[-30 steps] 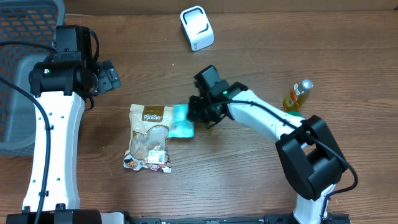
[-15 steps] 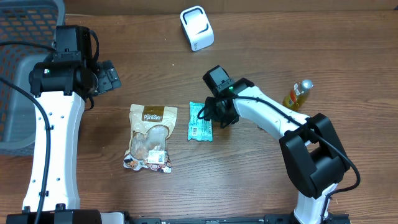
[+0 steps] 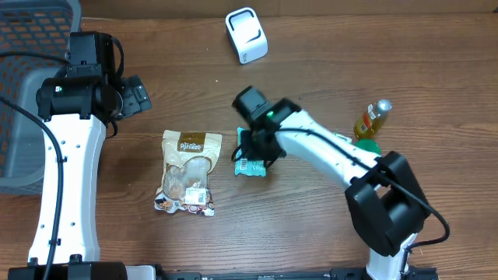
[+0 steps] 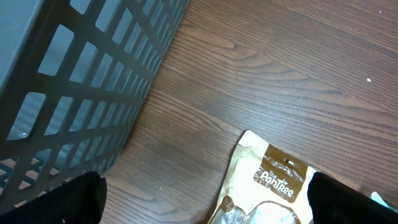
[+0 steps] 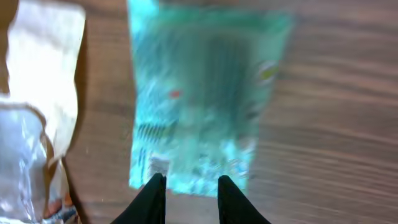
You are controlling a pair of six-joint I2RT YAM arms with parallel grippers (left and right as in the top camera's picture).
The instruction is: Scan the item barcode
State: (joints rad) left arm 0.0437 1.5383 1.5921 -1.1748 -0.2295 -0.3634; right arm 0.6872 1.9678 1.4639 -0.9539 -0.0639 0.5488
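The item, a teal packet (image 3: 250, 166) (image 5: 199, 99), lies flat on the wooden table with its printed side up; the wrist view of it is blurred. My right gripper (image 3: 254, 142) (image 5: 189, 196) hovers over the packet's near edge. Its black fingers (image 5: 153, 198) stand a little apart with nothing between them. A white scanner (image 3: 247, 35) stands at the back of the table. My left gripper (image 3: 134, 96) (image 4: 208, 202) hangs wide open to the left, above bare wood and the top of a beige pouch (image 3: 187, 171) (image 4: 273, 186).
A grey slatted basket (image 3: 31, 85) (image 4: 74, 81) fills the far left. A small yellow bottle (image 3: 372, 118) stands at the right. The beige pouch lies just left of the teal packet, a narrow strip of wood between them.
The right gripper let go of the teal packet, which now lies flat beside the pouch. The gripper drew off to the right, then came back over the packet. The left arm stayed still.
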